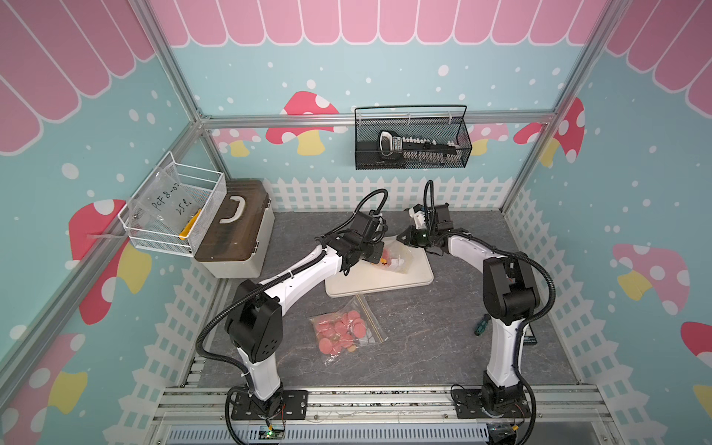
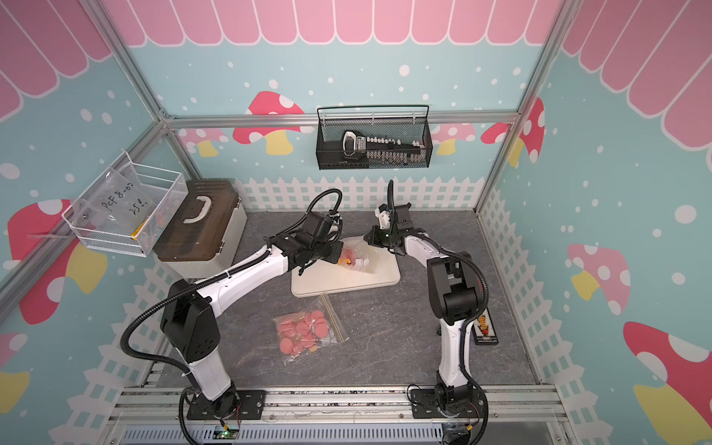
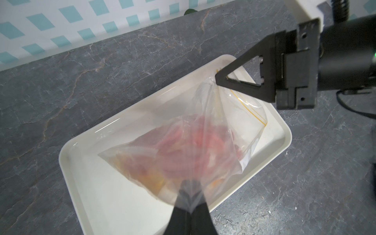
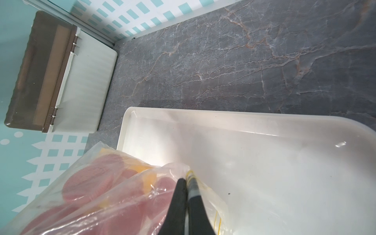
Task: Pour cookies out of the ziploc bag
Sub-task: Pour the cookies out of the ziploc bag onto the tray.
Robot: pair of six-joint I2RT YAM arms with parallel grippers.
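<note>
- Left claw (image 3: 190,195) is pinched tight on one end of the bag (image 3: 213,126).
- Right claw (image 4: 186,183) is clamped on the bag's zip edge.
- Cookies (image 3: 179,146) sit inside the bag, held over the tray (image 3: 81,162).

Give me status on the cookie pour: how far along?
Done: left gripper and right gripper are each shut on the ziploc bag, stretched between them over the white tray. In hand: nothing pouring; the cookies sit inside the bag. Left: tipping them out, since the tray's visible surface is bare. A second bag of cookies lies on the table near the tray.
</note>
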